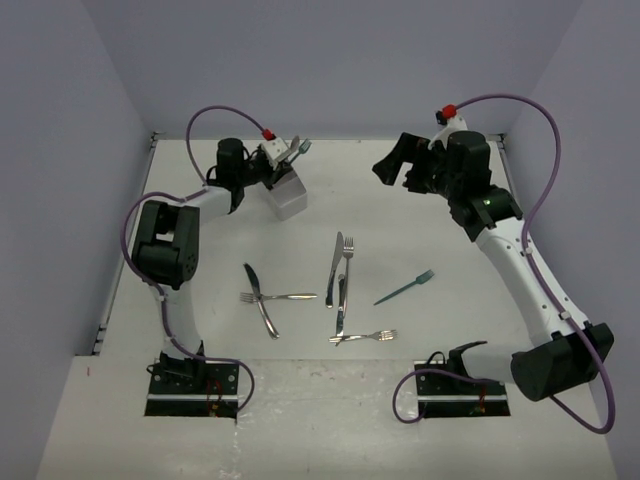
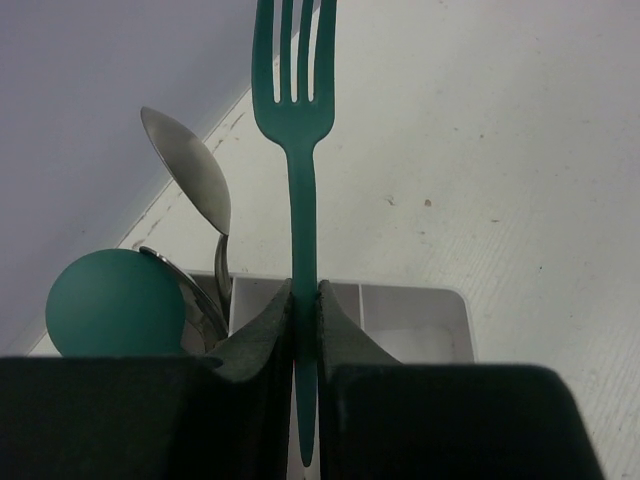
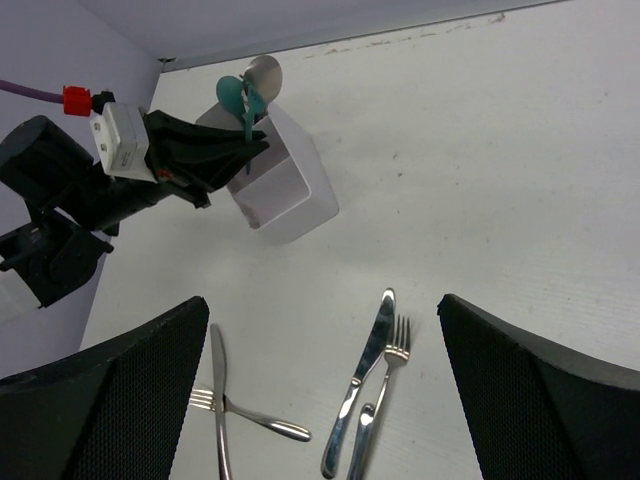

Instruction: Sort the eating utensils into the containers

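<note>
**Teal fork held over the white box**

In the top view, the left gripper (image 1: 283, 158) sits in the upper left, just over the white box (image 1: 288, 197). Its two fingers are squeezed tight on the thin handle of a teal fork (image 2: 300, 180). The fork stands straight up, with its four prongs on top.

The box has little rooms side by side. A shiny silver spoon (image 2: 190, 170) and a round teal spoon (image 2: 115, 303) stand in it, on the left of the left wrist view.

The right gripper (image 1: 398, 172), in the upper right, has its fingers wide apart and holds nothing.

In the middle of the table (image 1: 470, 260) lie the silver knives and forks (image 1: 333, 268), some crossed over each other. A second teal fork (image 1: 404, 288) lies alone to their right.
</note>
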Robot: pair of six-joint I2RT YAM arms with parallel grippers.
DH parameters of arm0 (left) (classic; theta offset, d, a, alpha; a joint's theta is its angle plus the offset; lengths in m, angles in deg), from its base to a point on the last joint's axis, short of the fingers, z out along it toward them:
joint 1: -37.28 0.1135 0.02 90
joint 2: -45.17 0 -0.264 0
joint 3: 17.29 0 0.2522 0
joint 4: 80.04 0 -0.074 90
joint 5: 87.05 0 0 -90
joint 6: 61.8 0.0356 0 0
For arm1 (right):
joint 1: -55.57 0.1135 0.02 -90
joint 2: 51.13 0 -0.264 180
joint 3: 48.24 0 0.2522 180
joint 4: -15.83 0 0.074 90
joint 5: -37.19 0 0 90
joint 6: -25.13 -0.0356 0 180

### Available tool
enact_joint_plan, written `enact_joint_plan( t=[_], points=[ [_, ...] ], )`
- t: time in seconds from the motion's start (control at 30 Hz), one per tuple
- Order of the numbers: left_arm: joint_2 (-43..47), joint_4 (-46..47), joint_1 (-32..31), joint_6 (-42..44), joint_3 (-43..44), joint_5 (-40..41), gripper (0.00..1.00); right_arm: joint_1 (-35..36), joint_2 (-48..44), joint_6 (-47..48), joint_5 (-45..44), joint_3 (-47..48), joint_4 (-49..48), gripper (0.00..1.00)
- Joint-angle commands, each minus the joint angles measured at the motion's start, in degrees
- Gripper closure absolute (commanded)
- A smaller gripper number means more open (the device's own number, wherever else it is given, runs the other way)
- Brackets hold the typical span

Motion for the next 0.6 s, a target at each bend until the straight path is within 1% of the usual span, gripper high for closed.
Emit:
enact_joint_plan(
  t=[0.0,0.07,0.1,0.2,0.23,0.37,0.4,0.47,0.53,0.57],
  points=[
    [1.68,1.10,0.68,1.09,-0.36,0.17,0.90,-0.25,0.07,0.89,-1.21,0.97,0.44,0.01],
    [1.94,-0.04,0.68,1.09,0.08,0.87,0.84,-0.25,-0.28,0.54,-1.39,0.35,0.44,0.01],
    [2.12,-0.91,0.68,1.01,0.69,1.22,0.64,-0.25,-0.54,0.37,-1.56,-0.26,0.53,0.01],
    [3.08,-4.16,0.68,-0.75,2.53,3.16,0.40,-0.34,-1.34,-1.30,-4.98,-1.14,2.37,0.01],
    [3.44,-5.74,0.68,-0.49,2.80,2.72,0.37,-0.34,-1.51,-1.74,-6.04,-1.23,3.07,0.01],
    [6.42,-6.89,0.68,-0.05,1.75,0.70,0.30,-0.42,-3.35,-4.46,-11.74,-2.37,7.02,0.01],
    [7.99,-6.98,0.77,-0.14,1.40,0.44,0.00,-0.42,-3.88,-5.34,-12.89,-3.68,7.99,0.01],
    [10.80,-8.47,0.68,0.30,0.87,-1.14,0.00,-0.42,-4.76,-9.64,-16.57,-4.92,13.43,0.01],
    [13.10,-10.14,0.59,0.39,0.17,-2.72,0.00,-0.51,-4.59,-17.45,-19.13,-6.85,19.13,0.01],
    [15.54,-10.41,0.59,0.04,-0.01,-2.56,0.00,-0.43,-4.24,-20.09,-19.75,-9.64,24.38,0.01]
  ],
)
